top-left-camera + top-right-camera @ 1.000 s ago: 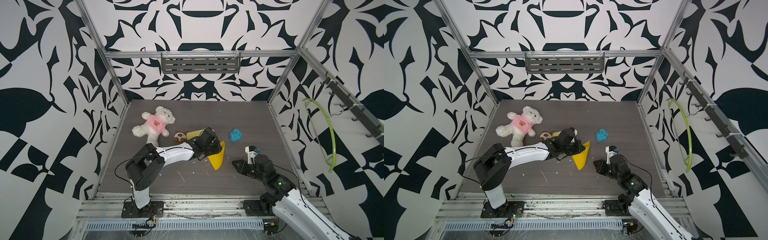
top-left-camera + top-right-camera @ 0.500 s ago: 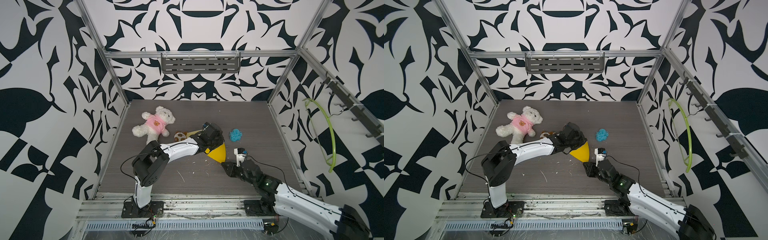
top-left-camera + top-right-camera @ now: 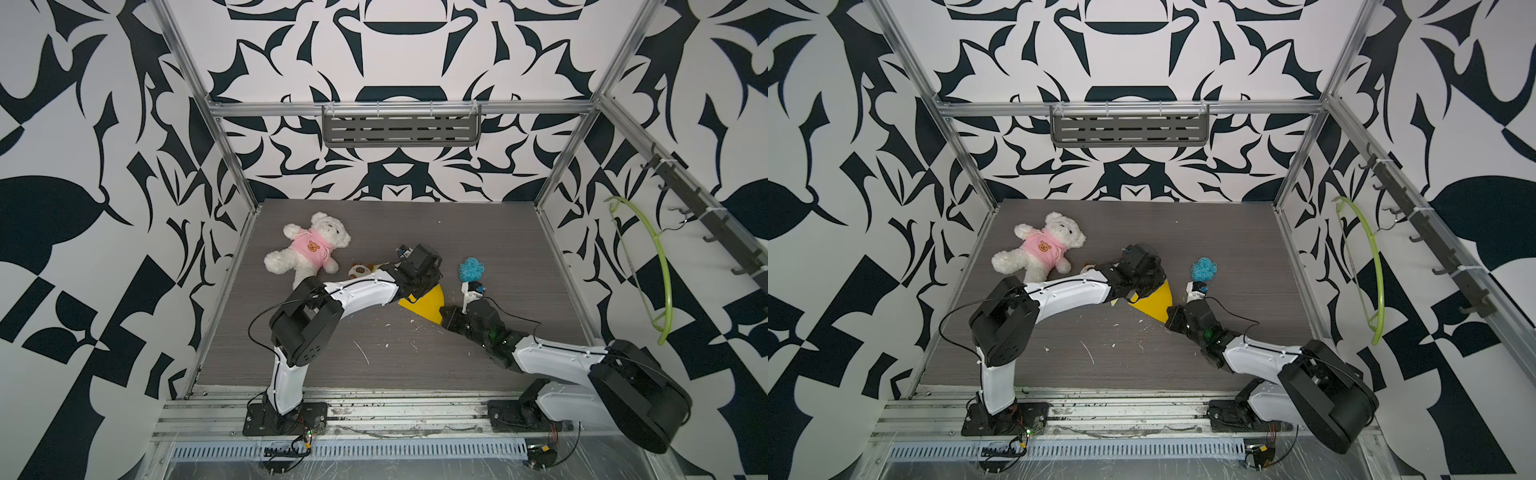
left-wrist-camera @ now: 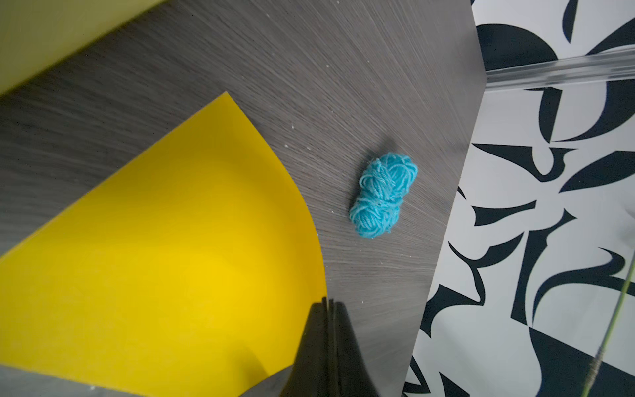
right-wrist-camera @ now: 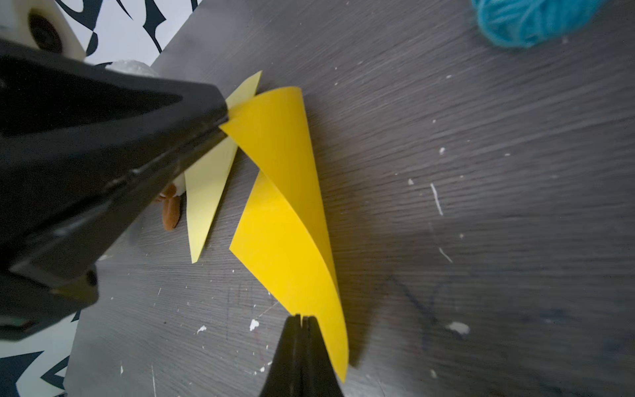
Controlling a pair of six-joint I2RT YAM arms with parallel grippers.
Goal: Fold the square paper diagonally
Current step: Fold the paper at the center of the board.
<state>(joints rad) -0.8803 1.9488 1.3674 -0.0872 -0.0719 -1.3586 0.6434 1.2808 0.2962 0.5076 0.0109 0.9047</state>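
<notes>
While the left gripper (image 5: 221, 117) stayed clamped on a raised corner of the yellow paper (image 5: 285, 213), I held the sheet arched over itself, presumably to carry that corner toward its opposite. The sheet lay at centre frame in both top views, on the table (image 3: 374, 232). The right gripper (image 5: 302, 319), closed, touched the sheet's near edge; whether it pinched it I could not tell. A second earlier it sat just to the right of the sheet, clear of it.

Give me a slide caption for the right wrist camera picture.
Left gripper pinches a corner of the yellow paper, curling it over, while the closed right gripper meets its edge.
</notes>
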